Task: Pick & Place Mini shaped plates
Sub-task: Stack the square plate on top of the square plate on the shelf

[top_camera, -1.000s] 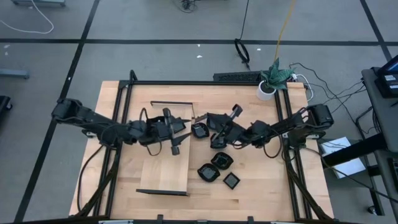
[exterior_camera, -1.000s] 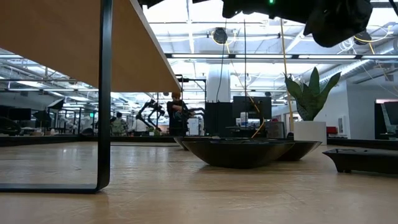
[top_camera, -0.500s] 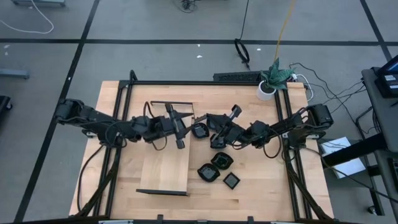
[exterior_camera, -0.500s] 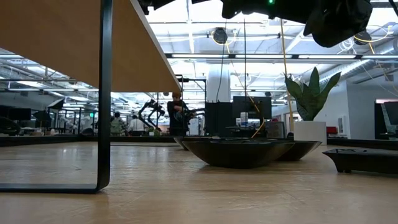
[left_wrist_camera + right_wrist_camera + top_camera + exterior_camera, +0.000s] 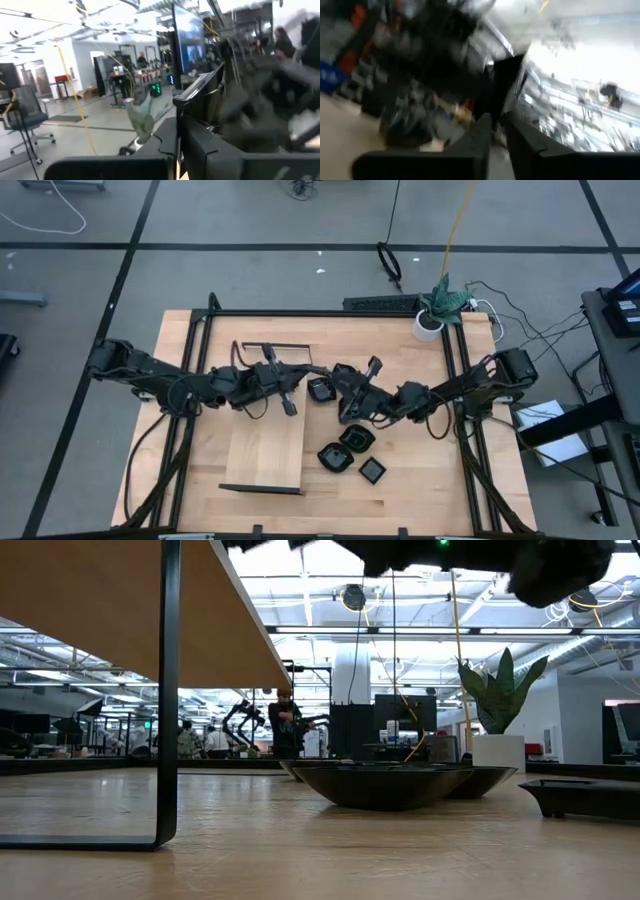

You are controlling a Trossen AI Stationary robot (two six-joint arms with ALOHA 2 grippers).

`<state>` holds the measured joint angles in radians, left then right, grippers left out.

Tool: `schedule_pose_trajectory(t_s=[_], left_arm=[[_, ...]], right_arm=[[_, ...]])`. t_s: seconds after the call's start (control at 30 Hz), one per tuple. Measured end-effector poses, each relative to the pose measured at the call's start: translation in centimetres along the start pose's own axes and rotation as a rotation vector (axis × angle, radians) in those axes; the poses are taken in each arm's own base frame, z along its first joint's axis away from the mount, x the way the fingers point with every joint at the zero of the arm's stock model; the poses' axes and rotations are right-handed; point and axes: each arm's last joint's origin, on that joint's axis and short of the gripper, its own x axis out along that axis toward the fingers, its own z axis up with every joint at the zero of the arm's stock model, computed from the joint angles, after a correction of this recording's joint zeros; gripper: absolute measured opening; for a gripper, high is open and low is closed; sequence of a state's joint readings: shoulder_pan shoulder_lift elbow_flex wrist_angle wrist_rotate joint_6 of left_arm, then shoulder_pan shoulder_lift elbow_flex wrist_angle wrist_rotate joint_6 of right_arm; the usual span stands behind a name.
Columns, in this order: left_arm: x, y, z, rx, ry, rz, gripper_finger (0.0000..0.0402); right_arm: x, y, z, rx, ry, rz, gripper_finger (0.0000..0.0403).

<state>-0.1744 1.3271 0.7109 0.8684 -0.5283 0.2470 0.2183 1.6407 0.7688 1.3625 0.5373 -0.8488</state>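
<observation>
Grey workshop floor surrounds the pale wooden tabletop (image 5: 420,480), which carries a black frame, a long pale board (image 5: 265,455) on the left half and a potted plant (image 5: 432,318) at the far right corner. At least five mini shaped plates show from above: one (image 5: 321,389) near the middle, between the two arms, at least one more beside it partly under the right claw, and three grouped nearer the front, a lobed one (image 5: 335,457), another (image 5: 357,437) beside it and a square one (image 5: 372,470).

Both arms reach toward the middle. The left claw (image 5: 285,380) sits over the board's far end with its fingers (image 5: 176,135) closed on a thin dark plate. The right claw (image 5: 347,392) is just beside the central plate; its fingers (image 5: 482,132) stand slightly apart, starting to let go of the held plate.

Judging by this, a plate is being handed from the right claw to the left in mid-air. The next move likely calls for the right claw to let go fully and the left to carry the plate away over the board.
</observation>
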Motion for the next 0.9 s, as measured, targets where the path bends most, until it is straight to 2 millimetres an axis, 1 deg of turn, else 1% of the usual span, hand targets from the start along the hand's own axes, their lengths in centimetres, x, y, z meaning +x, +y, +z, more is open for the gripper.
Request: schedule_pose_trajectory(t_s=[0.1,0.17,0.23,0.3,0.37,0.43,0.5,0.6,0.67,0.73,0.83,0.9], left_arm=[[-1.1,0.3,1.4,-0.005,0.01,0.056,0.0011],[-1.9,0.5,2.0,0.003,0.05,0.067,0.0007],[-2.8,1.1,2.4,-0.016,0.112,0.056,0.0008],[-3.5,2.0,3.3,-0.057,0.197,0.055,0.001],[-4.0,3.0,4.3,-0.08,0.315,0.069,0.0007],[-4.0,4.0,5.4,-0.101,0.433,0.073,0.0005],[-3.8,5.1,6.6,-0.109,0.542,0.037,0.0008],[-3.0,6.4,8.6,-0.14,0.66,-0.05,0.0006],[-2.3,7.1,8.7,-0.142,0.765,-0.082,0.0005],[-1.0,7.6,8.5,-0.161,0.828,-0.089,0.0007],[0.3,7.8,6.6,-0.155,0.995,-0.133,0.0005],[1.2,7.8,5.5,-0.168,1.061,-0.192,0.0004]], right_arm=[[-0.8,0.9,0.5,0.004,0.091,-0.03,0.0113],[-1.3,1.2,1.0,0.008,0.142,-0.07,0.0149],[-1.8,1.5,1.4,-0.001,0.172,-0.086,0.0179],[-2.1,1.8,1.6,-0.012,0.191,-0.093,0.0201],[-2.3,1.9,1.8,-0.013,0.194,-0.094,0.0215],[-2.3,1.9,1.8,-0.014,0.194,-0.093,0.022],[-2.2,1.7,1.9,-0.008,0.196,-0.096,0.022],[-2.1,1.5,1.8,0.012,0.213,-0.088,0.0214],[-2.1,1.3,1.8,0.017,0.224,-0.076,0.021],[-2.1,0.9,1.9,0.032,0.23,-0.074,0.0208],[-2.2,0.6,2.1,0.038,0.247,-0.057,0.0206],[-2.2,0.6,2.1,0.036,0.256,-0.047,0.0206]])
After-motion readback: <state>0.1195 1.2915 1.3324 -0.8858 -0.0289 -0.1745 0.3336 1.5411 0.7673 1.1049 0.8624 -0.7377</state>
